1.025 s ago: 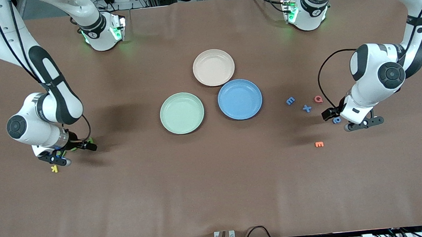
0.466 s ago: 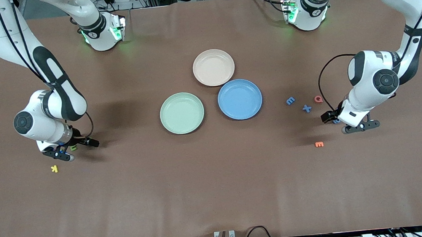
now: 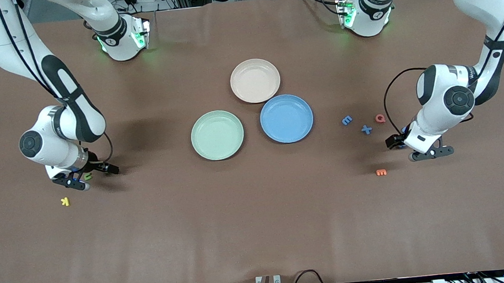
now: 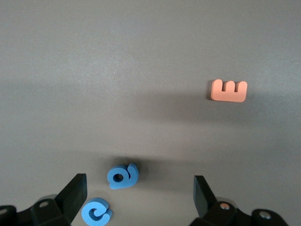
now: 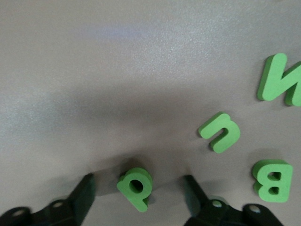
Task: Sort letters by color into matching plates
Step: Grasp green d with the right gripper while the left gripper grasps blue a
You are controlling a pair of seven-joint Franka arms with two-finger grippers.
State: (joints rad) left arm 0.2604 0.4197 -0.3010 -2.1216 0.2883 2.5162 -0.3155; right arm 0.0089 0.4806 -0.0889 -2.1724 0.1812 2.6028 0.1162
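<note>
Brown counter carries everything: my left gripper (image 4: 136,195), jaws released, straddles a blue letter (image 4: 122,175); my right gripper (image 5: 138,195), also released, brackets a green letter (image 5: 136,187). All three plates (image 3: 217,135) sit empty mid-counter. Closing off-centre could flick either letter away.

the mint green plate (image 3: 217,135) and blue plate (image 3: 286,118) sit mid-table, both bare. blue letters e (image 3: 347,120) and x (image 3: 366,129) lie toward the left arm's end; blue a (image 4: 122,175) and c (image 4: 96,212) nearby. green q (image 5: 136,187), n (image 5: 220,132), b (image 5: 272,180) lie toward the right arm's end.
</note>
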